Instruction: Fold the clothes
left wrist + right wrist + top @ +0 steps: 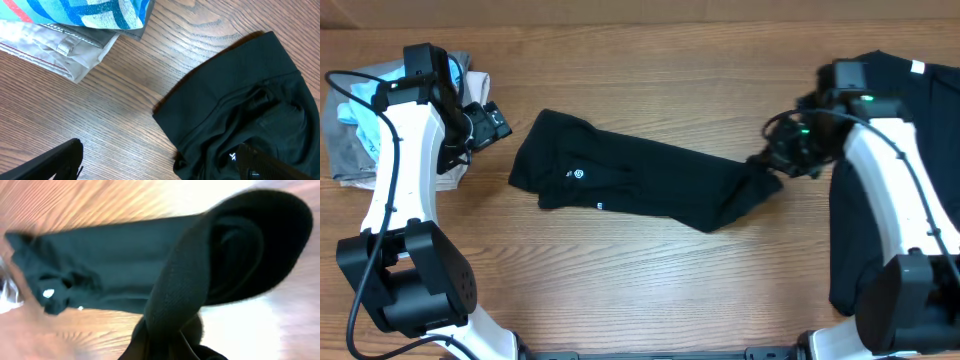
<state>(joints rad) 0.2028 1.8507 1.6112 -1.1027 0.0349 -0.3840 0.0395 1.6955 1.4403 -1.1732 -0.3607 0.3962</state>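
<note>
Overhead: pair of black pants lies stretched across the middle of the wooden surface (650, 290), pinched at its right end.
Far left sits a pile of grey and blue-striped cloth (348, 140). Just beside it, the left fingers (492, 120) hang spread wide, holding nothing, short of the pants' left edge. A round white logo (574, 173) faces up. The right fingers (765, 165) are clenched on the pants' bunched end. Another black garment (945, 110) lies far right.
</note>
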